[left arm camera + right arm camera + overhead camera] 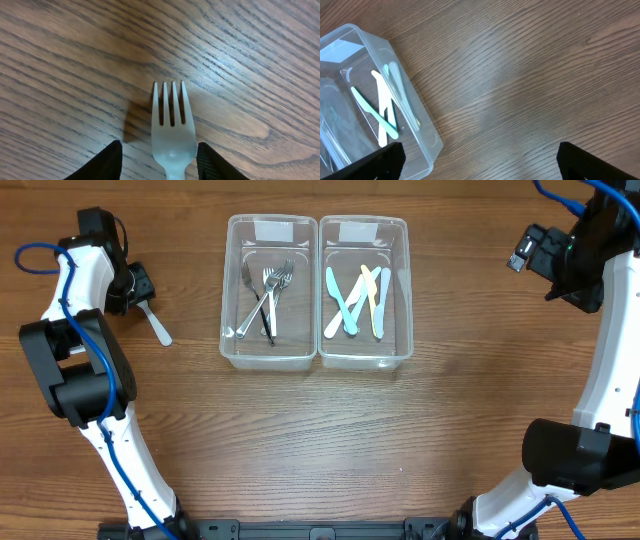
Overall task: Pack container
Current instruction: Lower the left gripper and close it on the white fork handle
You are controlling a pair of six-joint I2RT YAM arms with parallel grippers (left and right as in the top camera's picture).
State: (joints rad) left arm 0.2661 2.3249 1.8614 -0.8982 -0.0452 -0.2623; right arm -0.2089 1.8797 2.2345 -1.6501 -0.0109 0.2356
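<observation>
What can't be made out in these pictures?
White plastic fork: left wrist view, handle cut off by the bottom edge, so whether the left gripper grips it is unclear.
Metal forks: overhead view, overlapping and too small to count surely.
Knife container: right wrist view, much of it cut off by the left and bottom edges.

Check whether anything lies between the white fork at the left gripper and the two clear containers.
Nothing visible does. The white fork lies on bare wood left of the left container, which holds metal forks; only bare table separates them. The left gripper straddles the fork.
</observation>
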